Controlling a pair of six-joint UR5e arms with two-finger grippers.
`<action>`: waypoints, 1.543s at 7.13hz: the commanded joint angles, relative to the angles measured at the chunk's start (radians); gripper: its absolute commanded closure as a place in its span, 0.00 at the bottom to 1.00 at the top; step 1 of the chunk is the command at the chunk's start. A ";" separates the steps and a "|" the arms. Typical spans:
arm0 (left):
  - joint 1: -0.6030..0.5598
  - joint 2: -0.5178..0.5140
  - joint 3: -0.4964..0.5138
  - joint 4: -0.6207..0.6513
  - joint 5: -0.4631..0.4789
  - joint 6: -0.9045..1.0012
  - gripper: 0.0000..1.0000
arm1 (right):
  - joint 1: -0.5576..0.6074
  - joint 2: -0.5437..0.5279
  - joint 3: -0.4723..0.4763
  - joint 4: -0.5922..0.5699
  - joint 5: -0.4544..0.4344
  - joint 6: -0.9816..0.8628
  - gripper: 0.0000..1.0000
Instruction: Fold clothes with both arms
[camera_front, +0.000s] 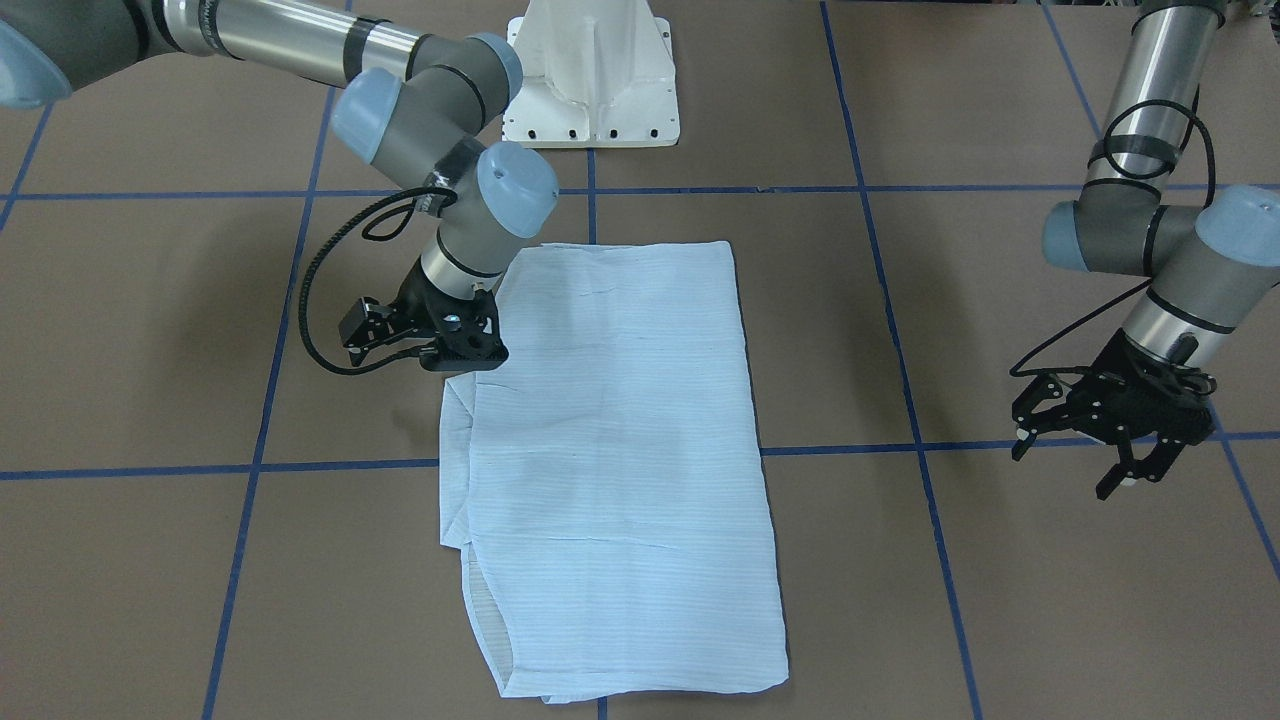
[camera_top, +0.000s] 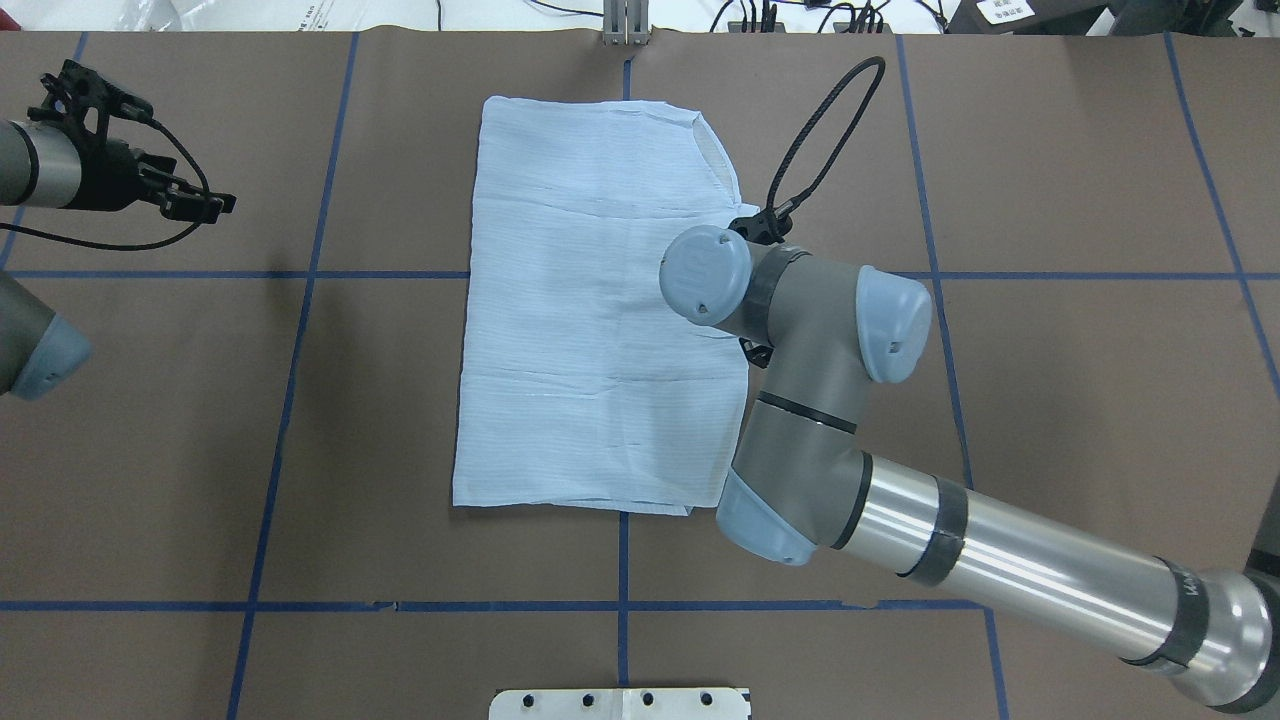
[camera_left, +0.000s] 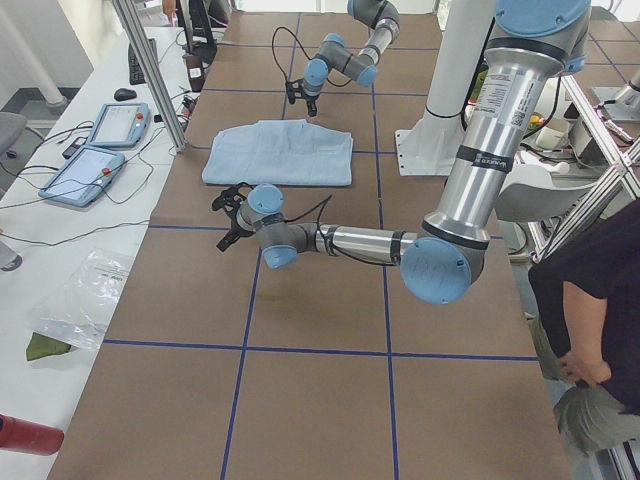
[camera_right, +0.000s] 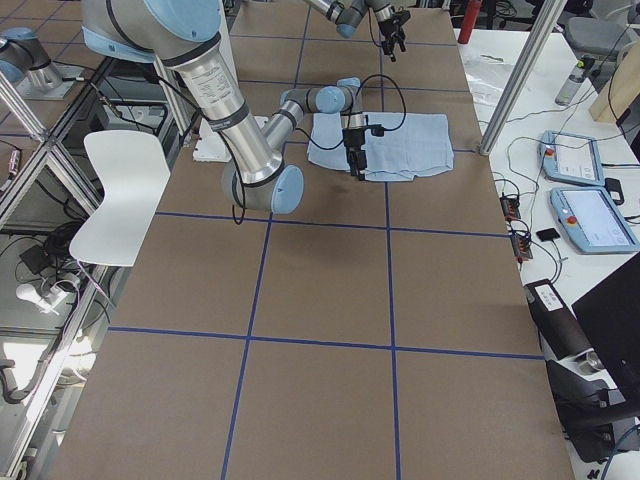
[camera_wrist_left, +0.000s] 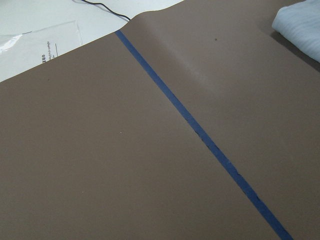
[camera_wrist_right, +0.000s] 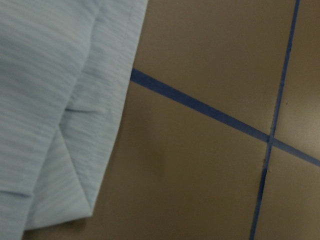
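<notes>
To begin with the left gripper (camera_front: 1068, 462): hangs above bare tabletop (camera_front: 150, 330), well apart from the shirt (camera_front: 620, 420), with fingers (camera_front: 1122, 472) spread wide, and holds nothing. Shows to its own camera mostly brown surface, one blue tape line (camera_wrist_left: 200, 135) and a small corner of the cloth.

Next, in the middle, the shirt: lies flat on the tabletop, already brought in to a long narrow rectangle, one short end toward the base (camera_front: 590, 90), the other toward the operators' side. Shows no collar and no buttons from above. Has along the robot's right side a stepped border of several layers, with a small tucked corner.

Then the right gripper (camera_front: 465, 345): points down at that layered border. Wide open, and not touching the cloth; shown clearly in the front view.

As for handling: judged thin, light and very soft, without stiffness, so likely to sag, to slide layer over layer and to wrinkle if pulled from one point only. Better to pinch all layers together at the two corners of one short end, one corner for each gripper, and to carry them level across. Danger of catching only the top layer and opening the fold.
</notes>
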 joint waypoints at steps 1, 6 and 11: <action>0.000 -0.001 -0.032 0.002 -0.009 -0.103 0.00 | 0.045 -0.045 0.194 0.022 0.045 -0.035 0.00; 0.238 0.237 -0.488 0.019 -0.009 -0.635 0.00 | 0.039 -0.400 0.408 0.714 0.207 0.380 0.00; 0.693 0.113 -0.721 0.567 0.388 -1.070 0.00 | -0.038 -0.502 0.406 0.892 0.092 0.683 0.00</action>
